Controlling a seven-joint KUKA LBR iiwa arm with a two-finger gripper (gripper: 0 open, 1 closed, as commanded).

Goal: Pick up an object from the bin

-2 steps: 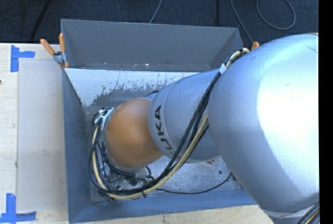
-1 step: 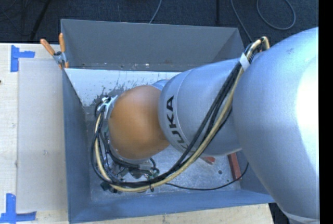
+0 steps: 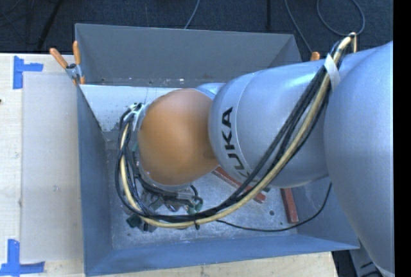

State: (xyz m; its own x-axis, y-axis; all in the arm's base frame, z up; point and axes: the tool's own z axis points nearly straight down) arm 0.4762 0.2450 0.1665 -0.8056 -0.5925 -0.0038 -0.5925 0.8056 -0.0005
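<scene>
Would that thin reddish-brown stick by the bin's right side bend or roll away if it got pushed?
The reddish-brown stick looks straight and flat, so it is probably stiff and would likely slide rather than roll. It is thin, so probably light. It lies near a sloped wall of the bin, which might stop it.

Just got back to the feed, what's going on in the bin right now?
The arm stretches in from the right, its orange-covered wrist low over the left part of the grey bin. The wrist hides what lies under it, so I cannot tell whether anything is held. Two reddish-brown strips lie on the bin floor further right, by the arm.
</scene>
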